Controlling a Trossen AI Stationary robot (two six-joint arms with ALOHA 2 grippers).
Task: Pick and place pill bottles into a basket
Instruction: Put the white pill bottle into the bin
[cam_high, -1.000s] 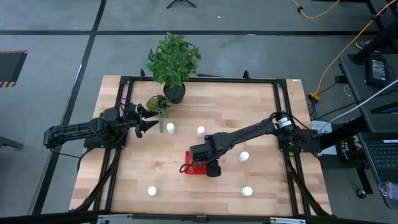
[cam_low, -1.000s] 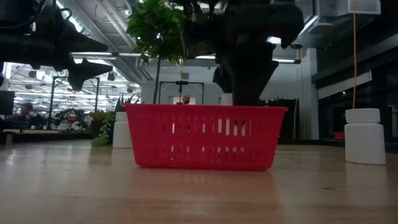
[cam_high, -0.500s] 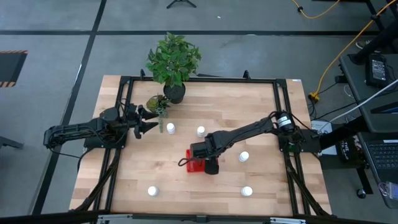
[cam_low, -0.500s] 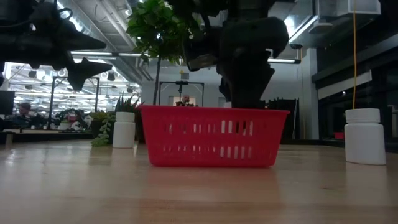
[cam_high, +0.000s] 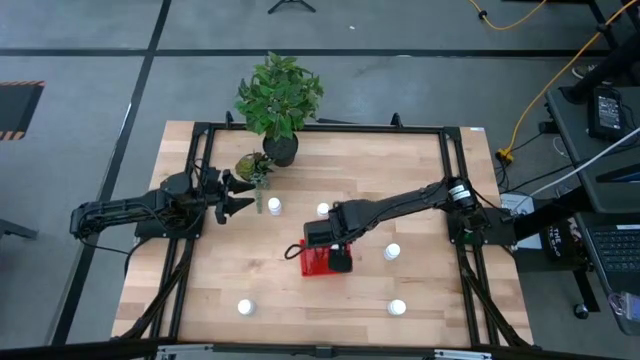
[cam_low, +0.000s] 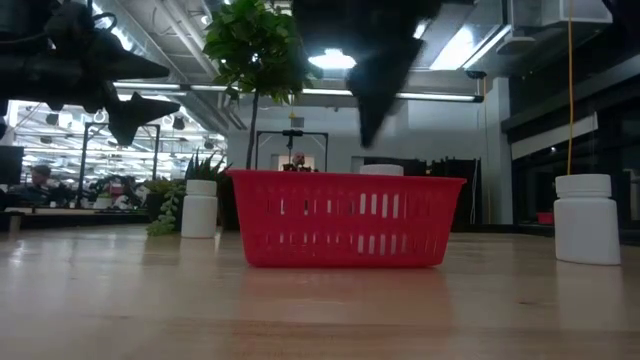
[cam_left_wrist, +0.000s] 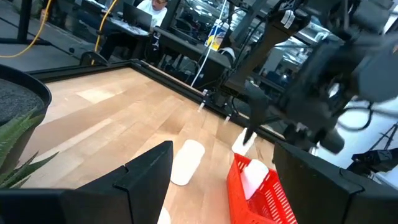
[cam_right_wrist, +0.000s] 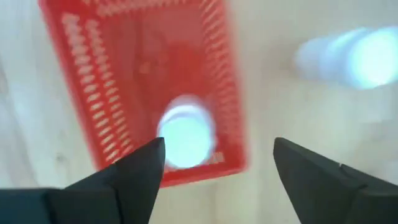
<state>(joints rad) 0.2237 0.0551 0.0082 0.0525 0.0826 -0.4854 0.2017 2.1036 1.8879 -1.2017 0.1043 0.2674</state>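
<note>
The small red plastic mesh basket (cam_high: 322, 262) is seen near the middle of the wooden worktop (cam_high: 330, 180), a little toward the near edge. One small white capped pill bottle (cam_right_wrist: 184, 138) is shown standing inside it, at one end, by the right wrist view. The right end effector (cam_high: 320, 234) is held just above the basket's far side, fingers spread wide with nothing between them; a release into the basket is the likely reason for that pose.

Five more white bottles are scattered outside: one (cam_high: 323, 211) just beyond the basket, one (cam_high: 274, 206) farther left, one (cam_high: 392, 252) to the right, and two (cam_high: 245, 308) (cam_high: 397, 308) near the front edge. They lie well apart, so each is judged to need its own trip.

The left end effector (cam_high: 236, 192) is held at the far left, above the worktop, open and empty, beside the back-left bottle and a small green succulent (cam_high: 252, 165). A potted leafy plant in a black pot (cam_high: 280, 150) stands at the far edge, clear of the work.
</note>
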